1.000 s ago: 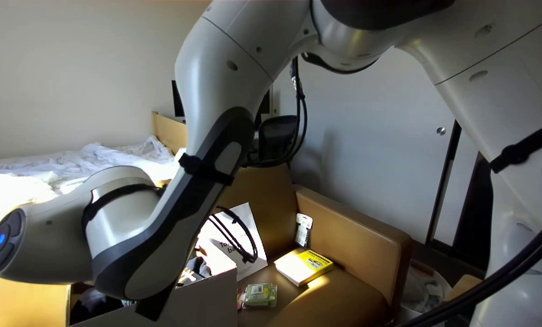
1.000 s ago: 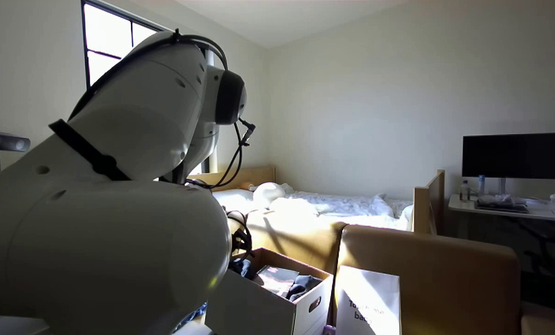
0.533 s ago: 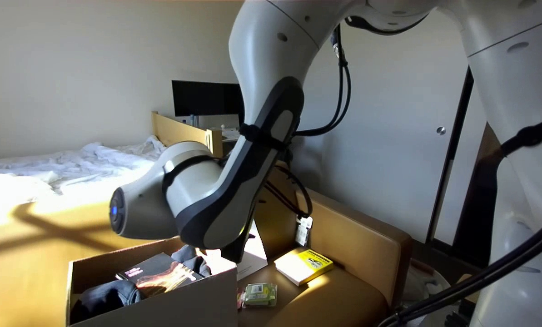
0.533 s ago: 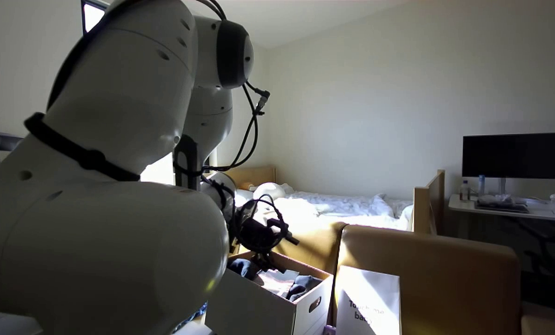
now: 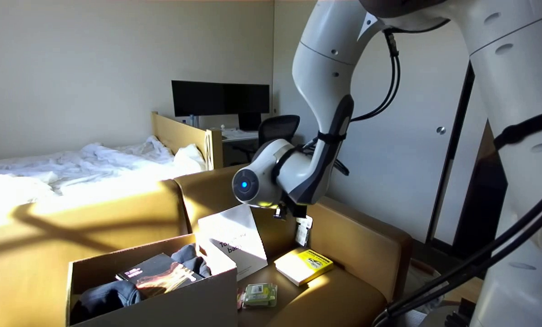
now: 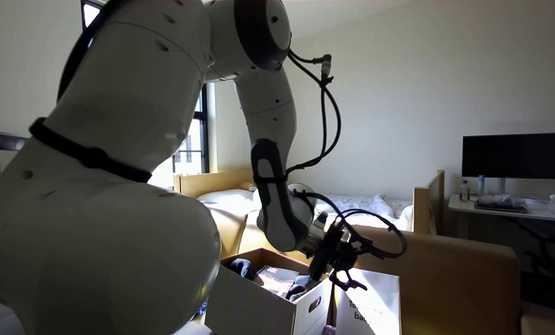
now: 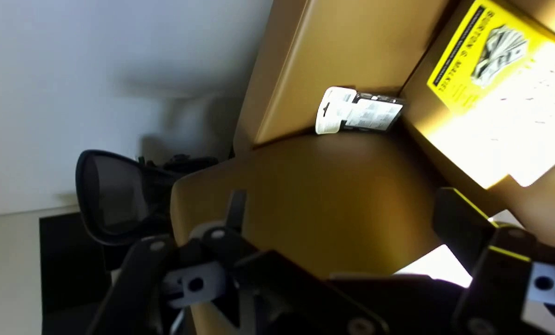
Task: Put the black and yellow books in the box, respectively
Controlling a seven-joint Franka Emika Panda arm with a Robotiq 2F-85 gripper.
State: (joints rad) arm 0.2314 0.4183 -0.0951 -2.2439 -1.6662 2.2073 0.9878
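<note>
the black book [image 5: 161,274] rests inside the box [image 5: 193,304], slightly tilted, its streaked cover uppermost; it sits well up within the walls, presumably because the dark cloth [image 5: 109,297] bunched beside it also runs underneath. its half of the task may therefore be judged complete. the yellow book [image 5: 303,265] lies outside, flat on the sofa seat [image 5: 357,290] near the armrest [image 5: 352,227], part of its cover bleached by glare. the gripper [image 7: 344,204] carries nothing: in the wrist view its jaws stand wide apart, with the backrest [image 7: 324,177] behind the gap, a posture that suits a coming grasp. the yellow book appears there toward the upper right corner, off the line between the fingers [image 7: 458,228], so a turn and a descent are probably needed before any contact. because the lower cover lies against the seat, a grip across opposite edges seems more practicable than one from cover to cover; its weight may make it slip if taken off centre. two neighbours call for care: a carded package [image 7: 368,111], propped where armrest meets backrest, and a greenish packet [image 5: 258,295] lying between book and box, either of which might be brushed in passing. a white lettered panel [image 5: 241,236] leans beside the box, apparently supported by the backrest, and could be knocked during the transfer.
</note>
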